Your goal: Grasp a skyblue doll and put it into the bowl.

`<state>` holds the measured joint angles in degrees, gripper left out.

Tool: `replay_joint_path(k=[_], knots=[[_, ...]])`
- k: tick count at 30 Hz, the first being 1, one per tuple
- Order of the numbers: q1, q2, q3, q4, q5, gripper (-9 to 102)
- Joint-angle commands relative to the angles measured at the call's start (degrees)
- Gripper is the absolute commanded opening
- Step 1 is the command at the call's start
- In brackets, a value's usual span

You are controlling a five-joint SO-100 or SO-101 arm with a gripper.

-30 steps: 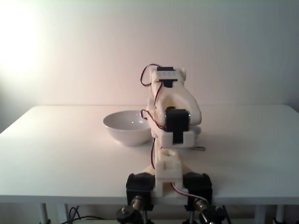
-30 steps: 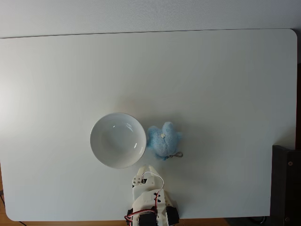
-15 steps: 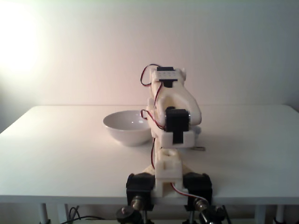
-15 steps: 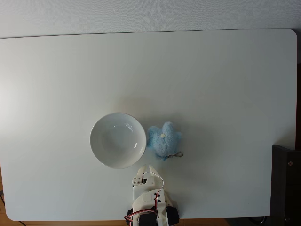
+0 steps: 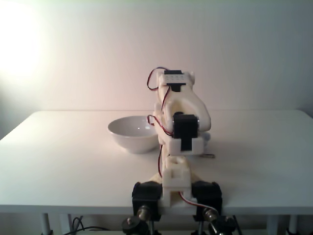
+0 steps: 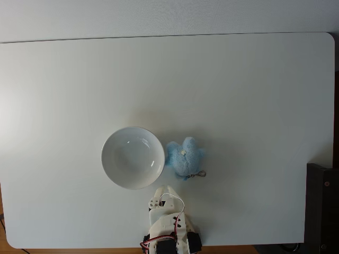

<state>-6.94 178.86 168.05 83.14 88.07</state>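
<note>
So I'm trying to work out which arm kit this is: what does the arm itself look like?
The arm is white plastic, blocky and angular, with black servo blocks set into its joints. Thin red, black and white wires loop out near its top and along its left side in a fixed view. Two black clamps with metal screws hold its base to the table edge. The gripper is white too.

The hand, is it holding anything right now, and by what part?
Nothing is held. The hand sits folded near the base, apart from the skyblue doll, which lies on the table beside the bowl.
</note>
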Motion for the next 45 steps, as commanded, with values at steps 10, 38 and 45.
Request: replay_joint_path(k=[10,38,45], knots=[[0.09,16.44,-5.54,1.41,0.18,0],[-0.35,16.61,-17.93,-23.73,-0.44,4],[0.44,16.61,-18.02,-23.82,-0.53,37]])
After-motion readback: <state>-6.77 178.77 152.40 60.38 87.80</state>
